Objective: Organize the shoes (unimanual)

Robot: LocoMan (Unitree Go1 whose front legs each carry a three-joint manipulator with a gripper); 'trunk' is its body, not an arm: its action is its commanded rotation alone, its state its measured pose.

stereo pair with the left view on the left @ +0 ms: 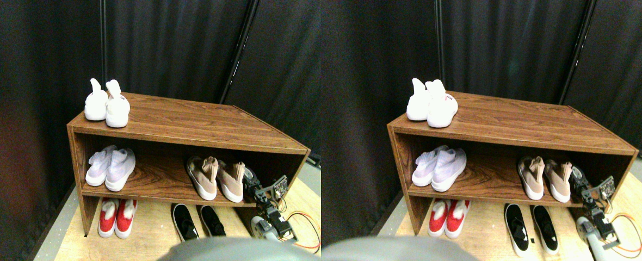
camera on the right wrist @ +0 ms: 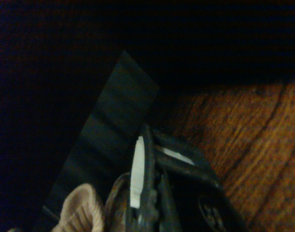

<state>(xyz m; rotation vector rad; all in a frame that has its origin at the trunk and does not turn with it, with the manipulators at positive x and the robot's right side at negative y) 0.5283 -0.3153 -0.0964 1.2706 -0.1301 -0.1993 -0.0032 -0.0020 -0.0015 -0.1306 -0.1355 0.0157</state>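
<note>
Now | pink shoes toes forward | gripper beside heel

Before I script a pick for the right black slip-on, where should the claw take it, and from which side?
Probably at the heel collar of the right black slip-on, coming from the front. It lies flat on the floor under the shelf, heel toward the robot, opening facing up, so the rim gives an edge to pinch. Its mate sits close beside it, apart, leaving little room for a side grip.

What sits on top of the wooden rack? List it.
Only a pair of white shoes stands on the rack, at its left end. The far back edge blends into the dark curtain.
</note>
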